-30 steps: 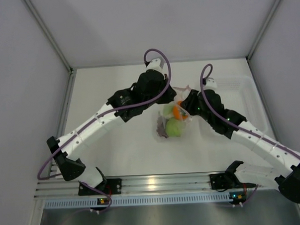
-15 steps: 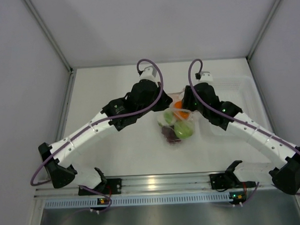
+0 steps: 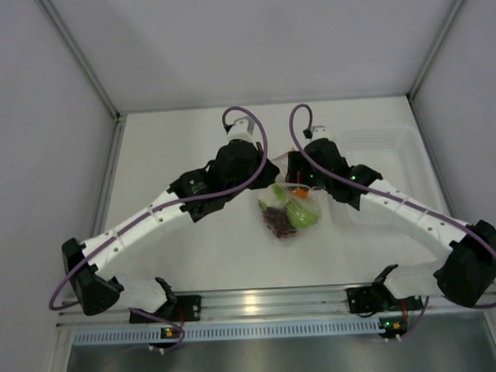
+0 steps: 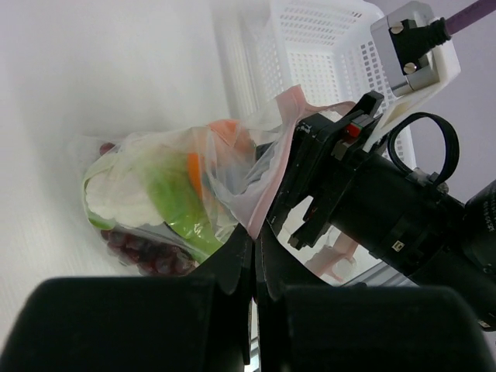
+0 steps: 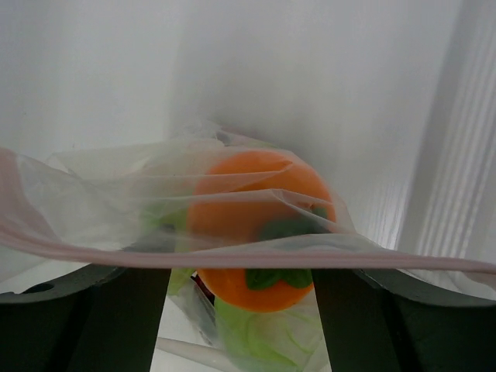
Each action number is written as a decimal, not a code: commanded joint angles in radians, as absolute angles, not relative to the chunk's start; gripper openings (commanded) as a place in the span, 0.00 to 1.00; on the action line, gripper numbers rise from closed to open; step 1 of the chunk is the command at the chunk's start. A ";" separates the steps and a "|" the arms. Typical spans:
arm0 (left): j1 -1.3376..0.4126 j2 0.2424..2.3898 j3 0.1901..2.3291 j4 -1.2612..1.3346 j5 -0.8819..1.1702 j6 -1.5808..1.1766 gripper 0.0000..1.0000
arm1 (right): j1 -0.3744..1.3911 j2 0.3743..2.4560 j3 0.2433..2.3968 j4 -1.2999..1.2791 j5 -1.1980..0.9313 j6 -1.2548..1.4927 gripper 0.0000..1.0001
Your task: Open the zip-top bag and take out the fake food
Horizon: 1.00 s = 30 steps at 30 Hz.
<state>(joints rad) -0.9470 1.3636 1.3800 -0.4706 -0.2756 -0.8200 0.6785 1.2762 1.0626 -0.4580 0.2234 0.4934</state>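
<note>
Table (image 3: 218,261) white beneath bag (image 3: 292,213) (walls (image 3: 250,46) grey).

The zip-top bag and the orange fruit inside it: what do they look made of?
The zip-top bag looks like thin, clear, glossy plastic film: it creases and its contents show through, with a pink zip strip along its mouth. The orange fruit looks like smooth moulded plastic or rubber, evenly coloured with a soft sheen; I cannot tell which.

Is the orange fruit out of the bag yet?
No, the orange fruit sits inside the clear zip-top bag.
</note>
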 commanded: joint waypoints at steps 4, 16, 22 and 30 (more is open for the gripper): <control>-0.936 1.315 1.359 -0.410 -0.287 -0.815 0.00 | 0.683 1.330 1.071 -0.459 0.295 0.460 0.73; -0.933 1.301 1.330 -0.408 -0.265 -0.801 0.00 | 0.681 1.457 1.066 -0.410 0.336 0.460 0.73; -0.925 1.299 1.316 -0.410 -0.271 -0.804 0.00 | 0.681 1.416 1.052 -0.353 0.322 0.454 0.30; -0.916 1.312 1.302 -0.408 -0.308 -0.805 0.00 | 0.681 1.353 1.045 -0.362 0.302 0.446 0.13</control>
